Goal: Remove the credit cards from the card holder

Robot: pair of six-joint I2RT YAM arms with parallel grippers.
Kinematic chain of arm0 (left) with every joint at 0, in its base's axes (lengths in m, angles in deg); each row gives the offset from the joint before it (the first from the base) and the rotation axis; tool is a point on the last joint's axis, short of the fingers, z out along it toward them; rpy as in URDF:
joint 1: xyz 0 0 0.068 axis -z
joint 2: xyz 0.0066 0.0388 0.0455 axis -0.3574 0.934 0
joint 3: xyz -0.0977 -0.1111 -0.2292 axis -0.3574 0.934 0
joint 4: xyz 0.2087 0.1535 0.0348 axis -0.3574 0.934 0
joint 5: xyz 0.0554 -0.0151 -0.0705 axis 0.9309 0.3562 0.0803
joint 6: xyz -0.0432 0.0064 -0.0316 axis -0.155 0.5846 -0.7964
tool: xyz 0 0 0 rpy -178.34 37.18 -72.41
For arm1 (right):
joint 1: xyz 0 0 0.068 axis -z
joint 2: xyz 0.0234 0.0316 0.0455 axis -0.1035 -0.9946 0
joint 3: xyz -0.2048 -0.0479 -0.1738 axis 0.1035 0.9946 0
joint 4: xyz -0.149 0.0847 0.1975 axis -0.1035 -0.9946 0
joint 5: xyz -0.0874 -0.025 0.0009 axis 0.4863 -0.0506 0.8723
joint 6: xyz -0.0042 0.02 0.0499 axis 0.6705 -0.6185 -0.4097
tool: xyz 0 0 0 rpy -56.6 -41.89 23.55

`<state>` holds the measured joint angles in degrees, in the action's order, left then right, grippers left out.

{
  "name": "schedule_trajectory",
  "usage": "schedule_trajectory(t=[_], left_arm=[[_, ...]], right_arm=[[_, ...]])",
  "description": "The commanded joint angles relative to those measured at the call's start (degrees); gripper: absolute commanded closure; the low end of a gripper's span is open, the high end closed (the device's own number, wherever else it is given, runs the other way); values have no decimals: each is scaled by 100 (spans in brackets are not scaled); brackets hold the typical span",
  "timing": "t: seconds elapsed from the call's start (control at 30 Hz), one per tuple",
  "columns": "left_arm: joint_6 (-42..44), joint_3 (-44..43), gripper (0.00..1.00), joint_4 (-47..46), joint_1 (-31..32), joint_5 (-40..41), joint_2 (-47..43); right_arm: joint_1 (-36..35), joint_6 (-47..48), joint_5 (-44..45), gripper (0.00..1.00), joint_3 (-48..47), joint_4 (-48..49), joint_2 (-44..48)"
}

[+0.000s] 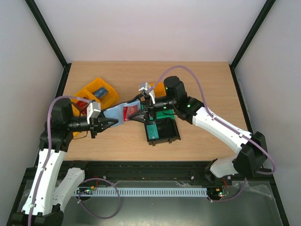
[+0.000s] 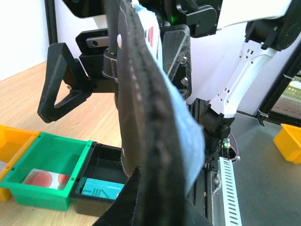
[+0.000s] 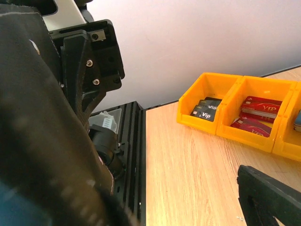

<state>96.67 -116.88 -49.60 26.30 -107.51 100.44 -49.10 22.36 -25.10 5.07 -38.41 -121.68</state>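
Left gripper (image 1: 102,123) clamped on the left end of the card holder (image 1: 115,114), which hangs above the table (image 1: 197,84), spread open with the blue-grey lining up. Right gripper (image 1: 144,114) is at the holder's right end, jaws spread wide either side of it, not gripping. Credit cards (image 1: 130,112) are red and sit in the holder's right half, just left of the right gripper. Black bin (image 1: 172,130) is near-right of that, holding a teal card (image 2: 101,188), with the green bin (image 1: 151,128) butted against it. Yellow bins (image 1: 101,87) are far-left.
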Motion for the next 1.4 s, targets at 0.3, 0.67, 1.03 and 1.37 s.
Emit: schedule_trajectory(t=[0.3, 0.67, 1.03, 1.37], left_arm=[[807, -250, 98, 387, -27, -360, -38], [-98, 250, 60, -261, -42, 1054, -187], [-1469, 352, 17, -1549, -305, 3347, -671], [-3517, 706, 64, -3212, -143, 1531, -224]], right_arm=[[97, -442, -1021, 42, -593, -99, -8], [107, -537, -358, 98, -663, -332, 59], [66, -947, 3826, 98, -1396, -1952, -215], [-664, -473, 2572, 98, -1500, -1375, -325]])
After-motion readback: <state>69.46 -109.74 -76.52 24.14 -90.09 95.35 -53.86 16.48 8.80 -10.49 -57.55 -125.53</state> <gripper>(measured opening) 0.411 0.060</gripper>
